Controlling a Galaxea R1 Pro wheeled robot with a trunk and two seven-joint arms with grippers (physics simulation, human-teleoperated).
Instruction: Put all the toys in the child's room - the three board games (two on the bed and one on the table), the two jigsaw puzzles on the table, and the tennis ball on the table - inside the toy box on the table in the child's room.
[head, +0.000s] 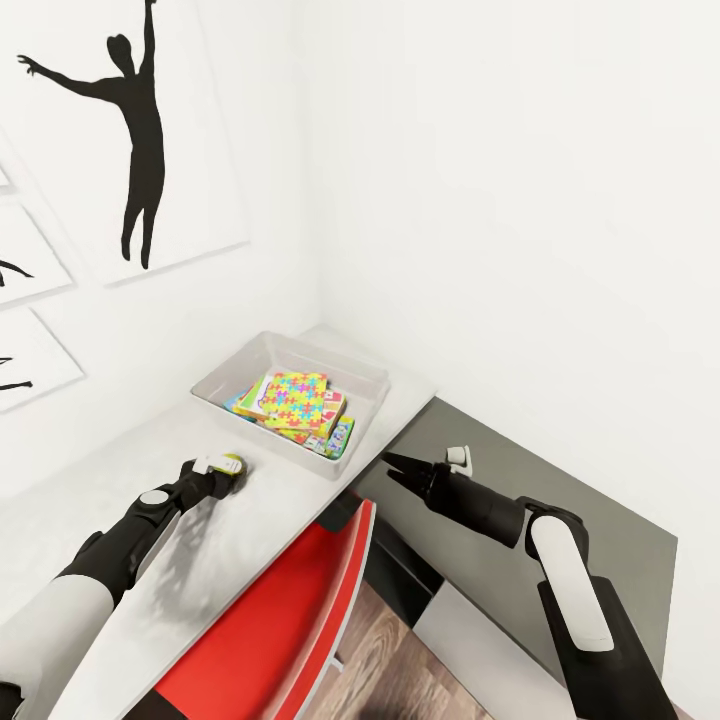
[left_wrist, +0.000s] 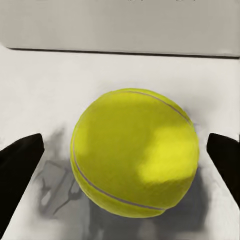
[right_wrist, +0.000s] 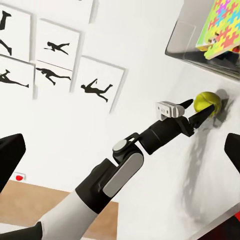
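Observation:
The yellow-green tennis ball (head: 233, 465) (left_wrist: 134, 152) rests on the pale table (head: 120, 500), just in front of the toy box (head: 360, 375). My left gripper (head: 230, 470) (left_wrist: 125, 147) is open, with one finger on each side of the ball and a small gap to each. The grey toy box holds a mosaic jigsaw puzzle (head: 296, 397) (right_wrist: 225, 22) lying on top of colourful board games (head: 338, 425) whose edges stick out beneath. My right gripper (head: 392, 462) hovers open and empty over the lower dark grey unit, right of the table's end; its fingers (right_wrist: 11, 152) stand wide apart.
A red chair (head: 300, 610) stands against the table's front edge between my arms. The dark grey unit (head: 580, 520) fills the corner at right. White walls close in behind, the left one hung with black silhouette pictures (head: 135, 120). Wood floor (head: 400, 670) shows below.

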